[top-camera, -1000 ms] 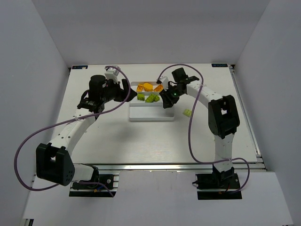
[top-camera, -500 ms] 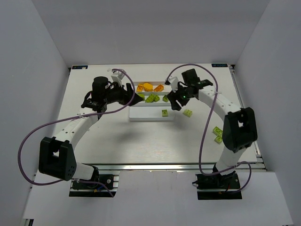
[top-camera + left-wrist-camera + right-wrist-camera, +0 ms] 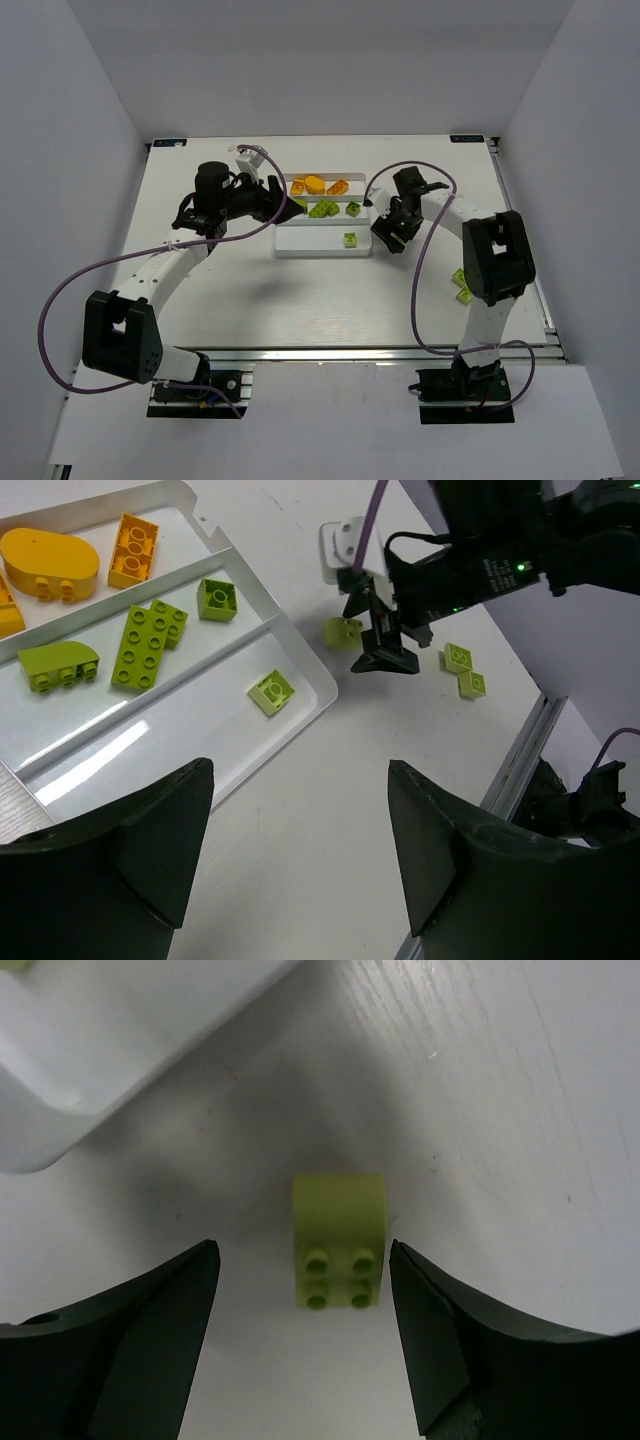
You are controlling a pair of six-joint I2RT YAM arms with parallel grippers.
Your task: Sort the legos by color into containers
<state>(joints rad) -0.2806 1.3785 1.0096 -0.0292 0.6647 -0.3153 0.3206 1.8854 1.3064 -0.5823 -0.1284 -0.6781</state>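
Black left gripper (image 3: pixel 300 825) gapes empty at the white tray's (image 3: pixel 320 253) nine o'clock. Its far compartment holds orange legos (image 3: pixel 315 184), the middle green legos (image 3: pixel 325 209). At three o'clock, the open right gripper (image 3: pixel 300 1252) hangs over a lime brick (image 3: pixel 340 1222) on the table (image 3: pixel 230 290).

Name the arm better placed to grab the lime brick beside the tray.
Right: the right gripper hangs open over the lime brick, a finger either side; the left gripper hovers across the tray.

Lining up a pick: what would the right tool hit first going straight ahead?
The right tool would most likely meet the lime brick, lying on the table between its open fingers, beside the tray corner; depth unclear.
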